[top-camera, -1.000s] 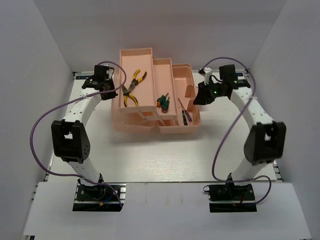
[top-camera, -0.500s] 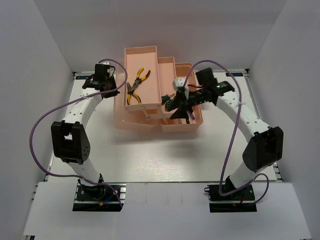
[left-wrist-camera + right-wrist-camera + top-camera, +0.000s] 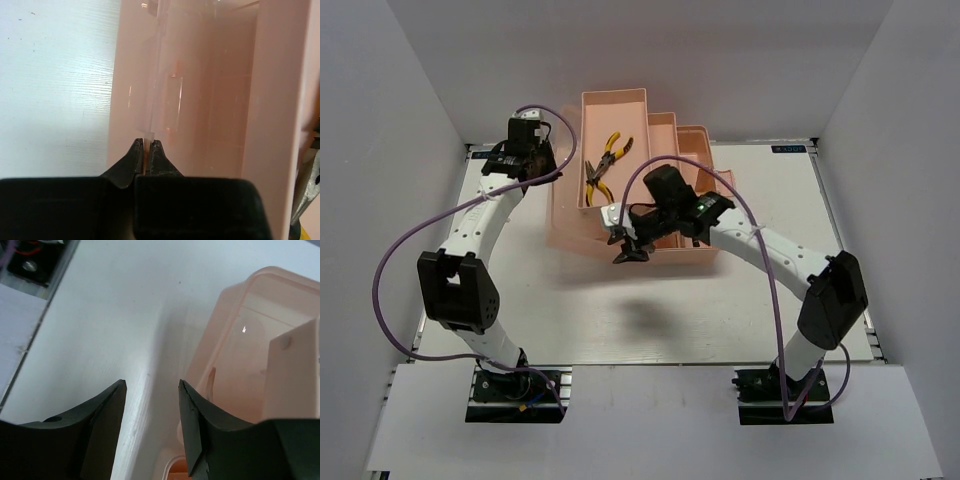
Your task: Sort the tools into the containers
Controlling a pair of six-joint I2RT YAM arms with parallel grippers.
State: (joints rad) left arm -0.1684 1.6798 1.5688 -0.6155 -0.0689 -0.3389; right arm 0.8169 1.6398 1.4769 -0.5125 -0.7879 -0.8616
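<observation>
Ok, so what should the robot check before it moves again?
1. Left fingers pinched shut on the toolbox edge: ok.
2. Right fingers open with nothing between them: ok.
3. Pliers lying inside the left tray: ok.
4. Screwdrivers in their trays: cannot tell, the right arm covers that part.
5. Right fingers not touching the toolbox: cannot tell.
</observation>
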